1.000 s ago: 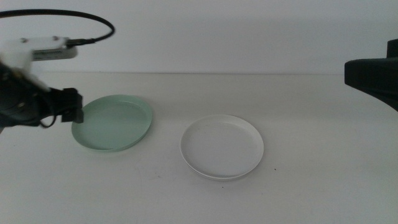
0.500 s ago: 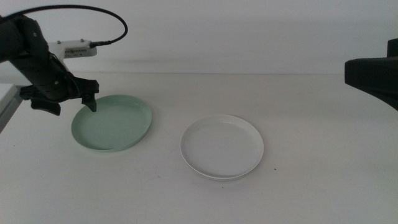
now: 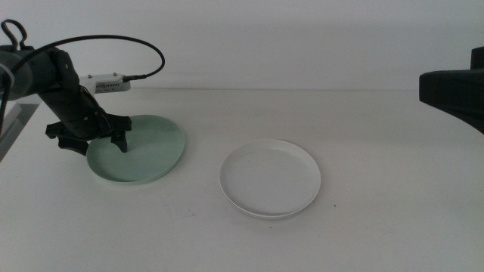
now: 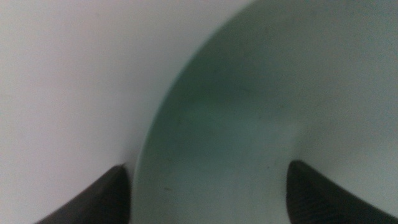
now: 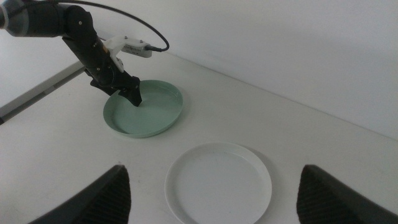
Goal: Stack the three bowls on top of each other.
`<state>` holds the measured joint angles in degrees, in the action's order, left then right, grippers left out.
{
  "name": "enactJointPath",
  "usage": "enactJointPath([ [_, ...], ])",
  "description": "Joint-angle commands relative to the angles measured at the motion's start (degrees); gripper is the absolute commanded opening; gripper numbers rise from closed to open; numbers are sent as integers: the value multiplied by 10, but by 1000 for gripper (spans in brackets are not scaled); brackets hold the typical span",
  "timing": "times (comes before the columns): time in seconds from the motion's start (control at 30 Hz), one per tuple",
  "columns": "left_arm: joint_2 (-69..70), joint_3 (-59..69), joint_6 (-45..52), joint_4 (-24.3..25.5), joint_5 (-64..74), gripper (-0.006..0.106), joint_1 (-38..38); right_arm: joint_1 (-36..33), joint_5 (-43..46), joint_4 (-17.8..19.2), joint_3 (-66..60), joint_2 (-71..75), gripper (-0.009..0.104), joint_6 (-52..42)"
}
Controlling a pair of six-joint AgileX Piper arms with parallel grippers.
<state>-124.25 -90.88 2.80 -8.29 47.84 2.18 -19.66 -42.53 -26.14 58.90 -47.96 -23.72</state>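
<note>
Taking the white bowl (image 3: 270, 178) as my mark, the table (image 3: 378, 227) lies bare on its near side, its far side and toward my right arm, so a gripper could come down on it from any of those ways. Toward my left arm, a strip of bare table separates it from the mint green bowl (image 3: 140, 149). My left gripper (image 3: 94, 140) stands with jaws spread astride that bowl's outer rim, blocking the outer side.

A plain white counter (image 3: 393, 219) fills the scene, with a pale wall (image 3: 302, 38) rising behind it. At the counter's left edge a darker strip (image 3: 6, 140) shows beyond the surface.
</note>
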Motion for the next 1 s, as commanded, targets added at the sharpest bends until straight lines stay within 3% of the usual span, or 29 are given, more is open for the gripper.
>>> enactJointPath([
  [0.0,-3,-7,-2,-7,-5,78,1,2,5,-1,-1,3,69,-1],
  [0.1,-5,-7,-2,-4,-5,60,1,2,5,-1,-1,3,69,-1],
  [0.33,-5,-7,1,28,-8,-2,1,2,5,-1,-1,3,69,-1],
  [0.5,14,-21,4,36,21,-2,1,2,5,-1,-1,3,69,-1],
  [0.6,51,-34,4,12,39,-2,-8,2,5,-1,-1,3,69,-1],
  [0.73,92,-79,36,-60,112,-2,-35,2,5,-1,-1,3,69,-1],
  [0.97,92,-134,36,-67,160,-2,-122,2,5,-1,-1,3,69,-1],
])
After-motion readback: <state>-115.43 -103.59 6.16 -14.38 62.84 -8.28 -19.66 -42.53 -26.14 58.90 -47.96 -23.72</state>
